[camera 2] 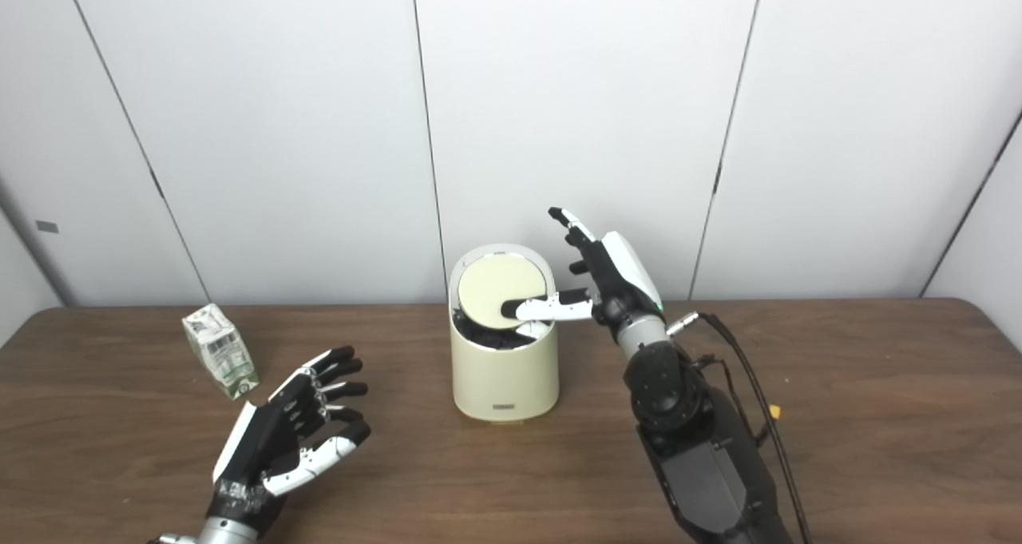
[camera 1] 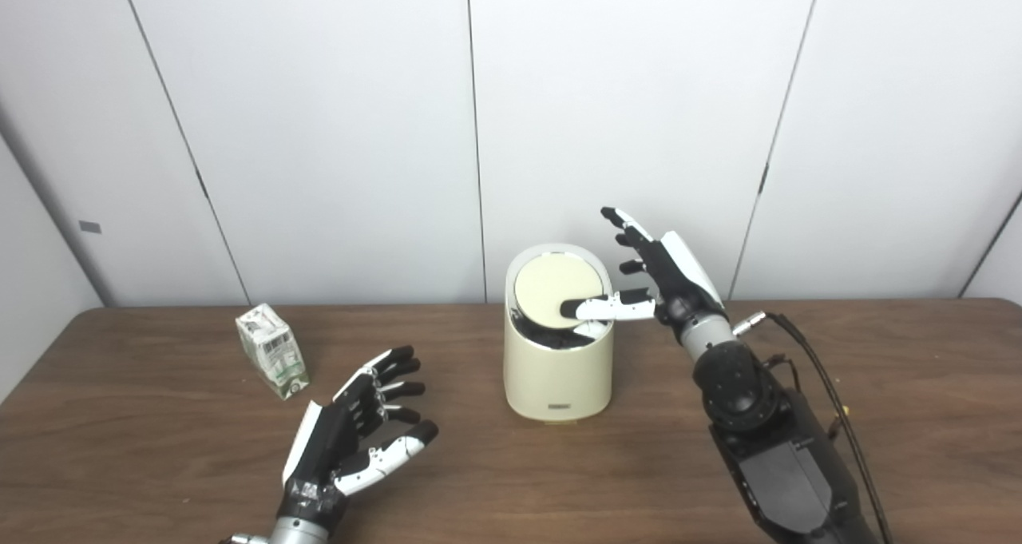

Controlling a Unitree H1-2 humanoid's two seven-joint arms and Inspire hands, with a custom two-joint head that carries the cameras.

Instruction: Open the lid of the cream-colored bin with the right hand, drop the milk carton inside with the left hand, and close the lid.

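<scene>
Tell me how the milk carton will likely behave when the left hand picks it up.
The milk carton looks creased and leans on the table, so it is probably empty, light, and may crumple under a firm squeeze. Its flat sides should resist rolling, but a nudge could topple it. The left hand is open, apart from it.

Lab or test room, by the look: bare white panelled wall (camera 1: 623, 113) with dark seams, plain wood-grain table (camera 1: 918, 400), loose black cabling (camera 1: 830, 392) along the robot's arm.
</scene>
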